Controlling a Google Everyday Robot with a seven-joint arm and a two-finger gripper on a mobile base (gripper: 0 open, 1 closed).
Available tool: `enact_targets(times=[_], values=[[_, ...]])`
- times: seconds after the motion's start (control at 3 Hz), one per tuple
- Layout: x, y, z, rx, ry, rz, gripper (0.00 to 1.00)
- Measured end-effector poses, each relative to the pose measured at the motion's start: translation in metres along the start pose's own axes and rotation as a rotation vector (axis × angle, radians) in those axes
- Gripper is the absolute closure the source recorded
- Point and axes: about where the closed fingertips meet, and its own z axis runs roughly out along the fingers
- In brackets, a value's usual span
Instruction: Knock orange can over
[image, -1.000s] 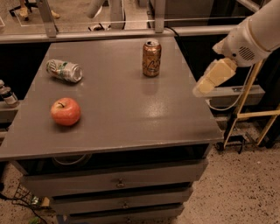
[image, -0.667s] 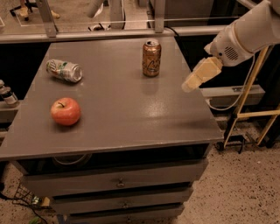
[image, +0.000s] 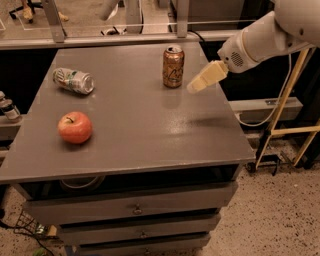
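The orange can (image: 173, 66) stands upright near the back right of the grey table (image: 135, 120). It is copper-coloured with dark script and a silver top. My gripper (image: 196, 86) reaches in from the right on a white arm. Its cream-coloured tip hangs just right of the can, at about the height of the can's top, with a small gap between them.
A white-and-green can (image: 74, 80) lies on its side at the back left. A red apple (image: 75, 127) sits at the front left. Drawers run below the tabletop. A wooden stand (image: 287, 120) is on the floor to the right.
My gripper has moved left and further over the table, from beyond the right edge to just beside the orange can. The can, apple and lying can have not moved.
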Motion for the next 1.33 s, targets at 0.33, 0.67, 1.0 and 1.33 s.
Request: enact_targets(times=[0.33,0.67,1.0,1.33], values=[[-0.016,-0.009,0.024,0.026,-0.035,0.013,0.0],[-0.029,-0.016,0.044,0.045,-0.065,0.025,0.0],[-0.037,-0.021,0.058,0.045,-0.09,0.036,0.0],[-0.044,-0.023,0.07,0.036,-0.11,0.046,0.0]])
